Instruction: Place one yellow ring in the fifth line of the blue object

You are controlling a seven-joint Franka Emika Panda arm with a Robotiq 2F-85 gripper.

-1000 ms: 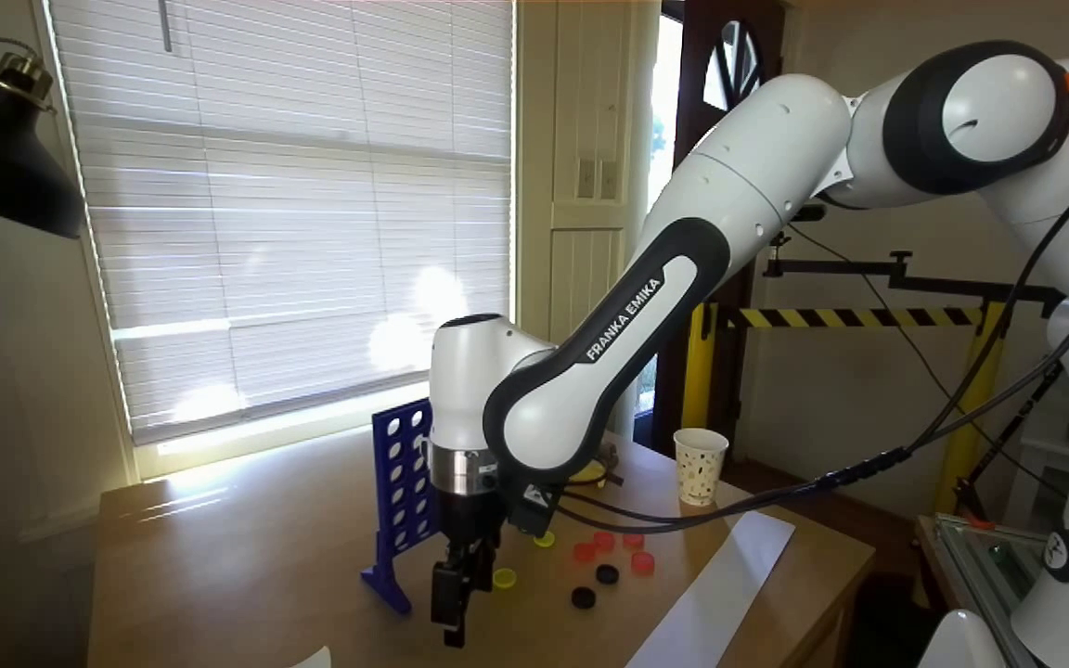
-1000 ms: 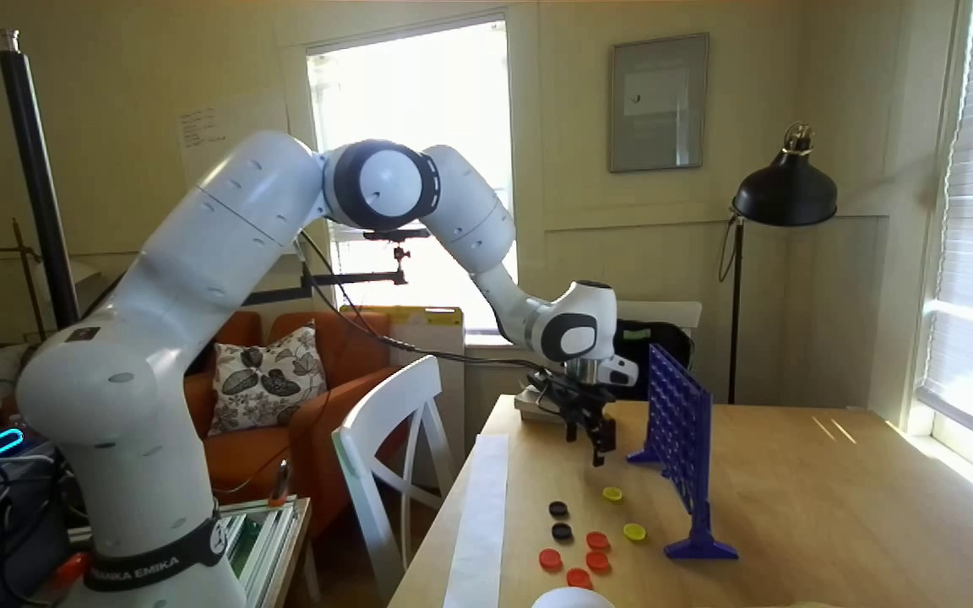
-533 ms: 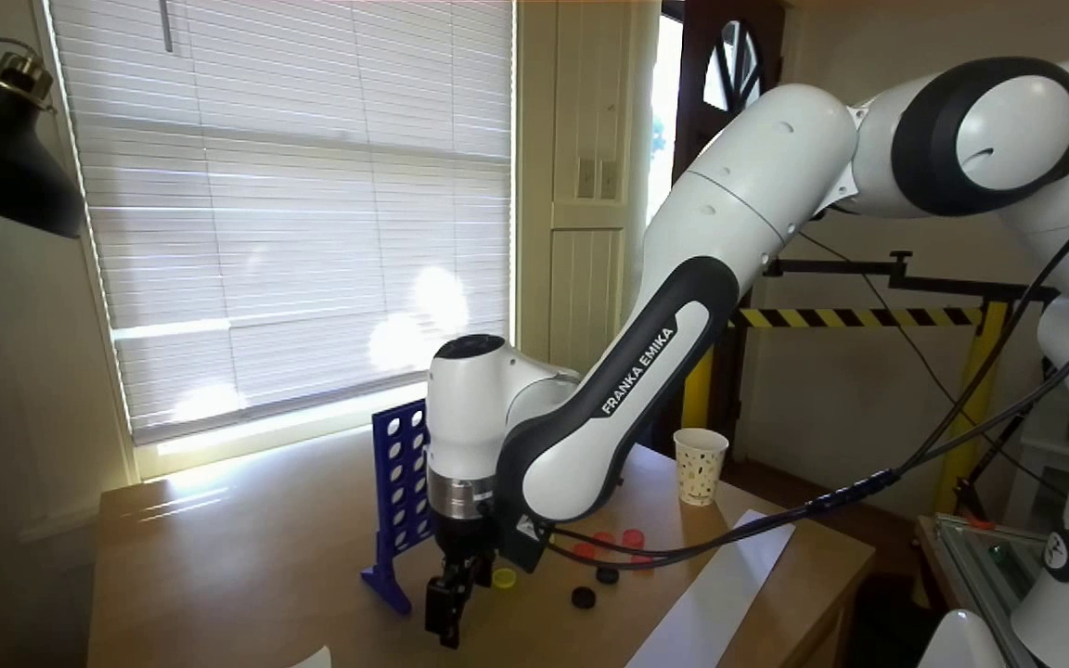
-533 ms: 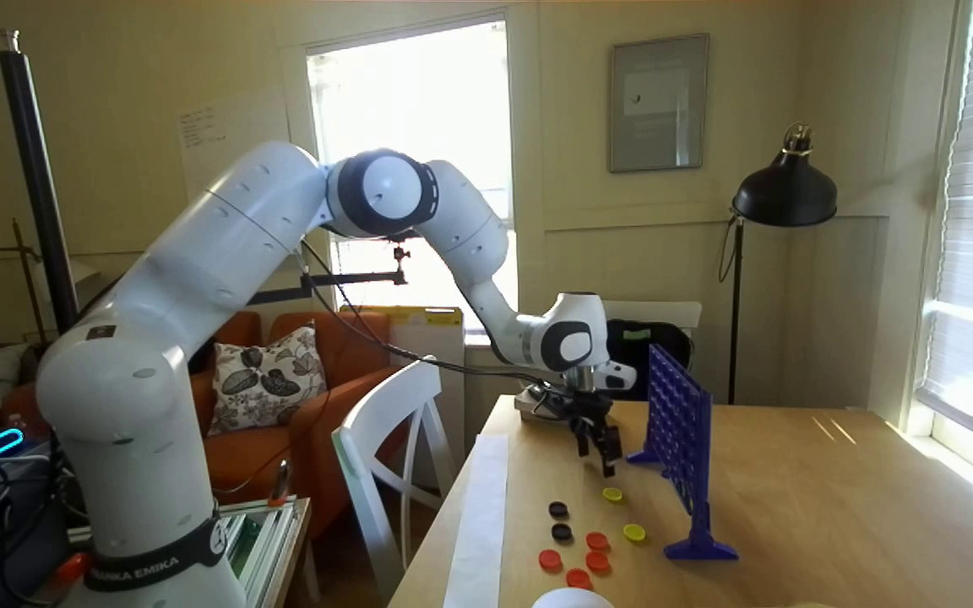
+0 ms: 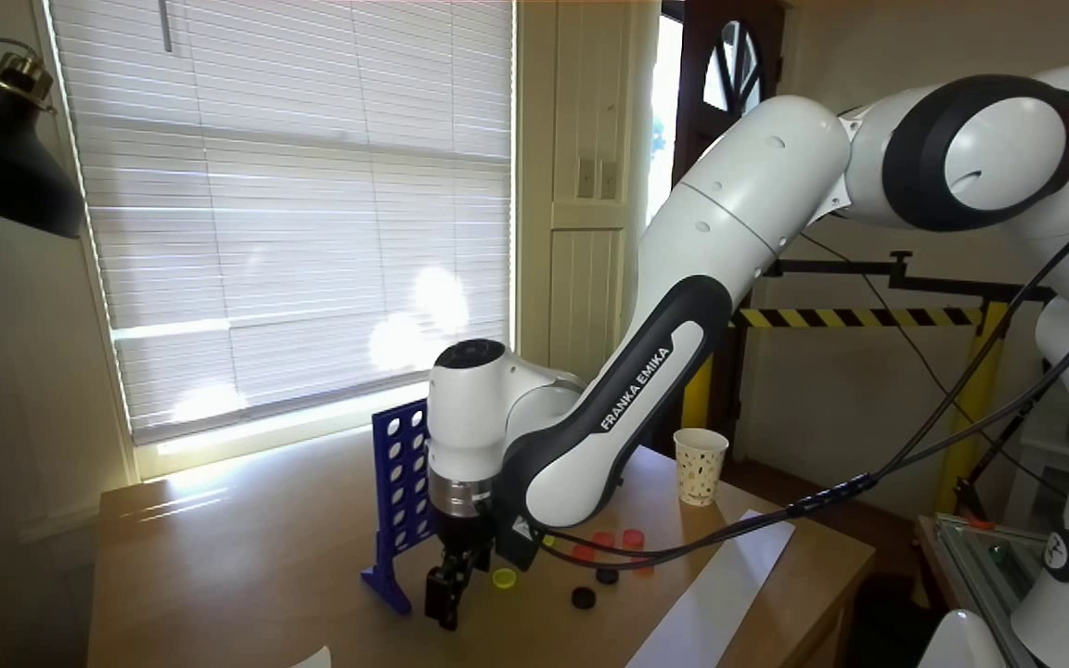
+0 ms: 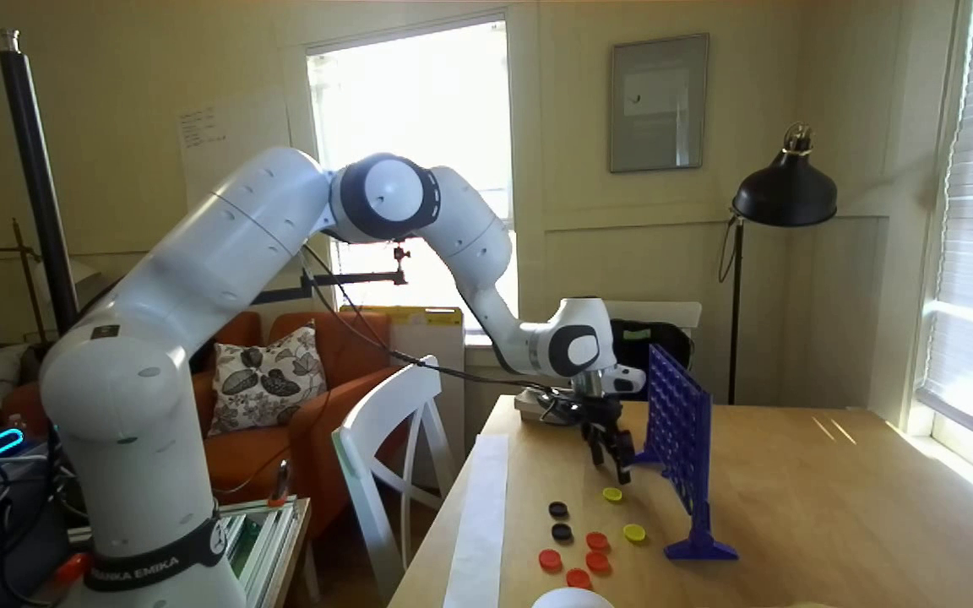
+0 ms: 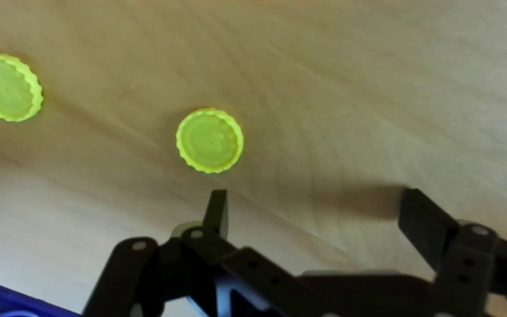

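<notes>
The nr. yellow ring [image 7: 210, 141] lay flat on the counter [image 6: 799, 507]; in the wrist view it sat just past the tip of one of the fingers [image 7: 215, 211], outside the gap btwn them. The fingers were spread wide, w/ counter showing thru, & held nothing. Tips pointed down, low over the surface; couldn't tell if they touched it. The far yellow ring [image 7: 7, 88] lay flat too, well clear of the fingers; in an exterior view the robot arm [image 5: 655, 353] hid most of it. The blue grid [image 6: 681, 431] stood upright on its feet, w/ the fingers nr. the foot at one end in both exterior views; in the wrist view only part of its blue edge showed, at the lower L corner. 2 black tokens [image 6: 562, 532] lay close tog., & 4 red tokens [image 6: 550, 560] sat in a loose bunch nr. them. A long white strip [image 6: 478, 523] lay flat along the counter's edge, w/ a speckled cup [image 5: 700, 468] upright nr. one end of it. The bkgd had a black lamp [image 6: 784, 194], a white chair [image 6: 389, 397] by the counter, an orange armchair [image 6: 309, 456] w/ a patterned cushion [image 6: 271, 384], & a lowered blind [image 5: 284, 186].
</notes>
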